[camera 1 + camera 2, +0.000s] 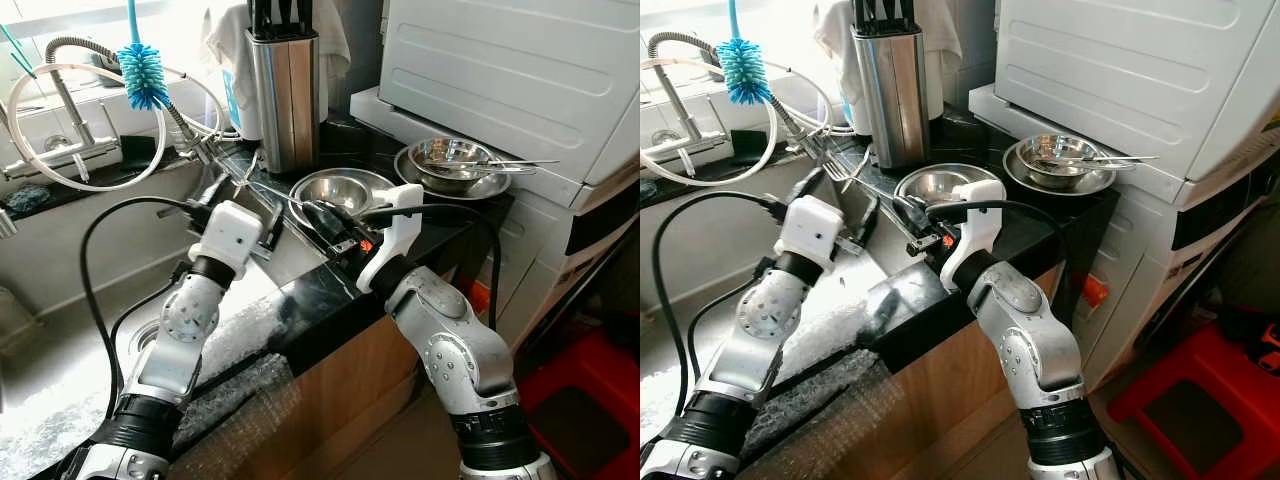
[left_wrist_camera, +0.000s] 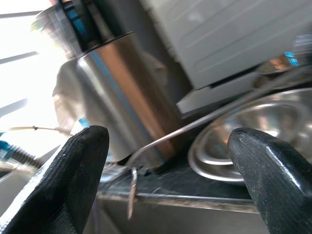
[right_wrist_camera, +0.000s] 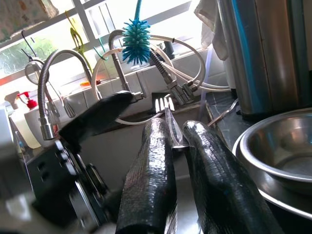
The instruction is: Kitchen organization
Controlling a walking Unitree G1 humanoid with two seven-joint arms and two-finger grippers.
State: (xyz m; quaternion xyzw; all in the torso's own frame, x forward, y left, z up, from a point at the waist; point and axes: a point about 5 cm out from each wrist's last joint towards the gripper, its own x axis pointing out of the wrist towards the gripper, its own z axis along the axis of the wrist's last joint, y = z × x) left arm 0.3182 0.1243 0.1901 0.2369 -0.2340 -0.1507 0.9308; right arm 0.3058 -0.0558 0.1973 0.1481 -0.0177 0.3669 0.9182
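Observation:
My right gripper (image 1: 326,222) is shut on a metal fork (image 3: 164,104), gripping its handle over the black counter's edge. The tines point away toward the sink taps. Just behind that gripper an empty steel bowl (image 1: 340,190) sits on the counter. My left gripper (image 1: 243,205) hovers open over the sink side of the counter, close to the fork's shaft (image 1: 875,192). In the left wrist view its fingers (image 2: 73,165) stand wide apart, and the fork's thin shaft (image 2: 195,124) runs across the gap untouched.
A steel knife block (image 1: 285,90) stands behind the bowl. A second bowl with utensils (image 1: 450,160) rests on a plate beside a white appliance (image 1: 520,70). A blue bottle brush (image 1: 143,75) hangs by the faucet hoses. The sink (image 1: 60,340) lies left; a red stool (image 1: 590,400) stands lower right.

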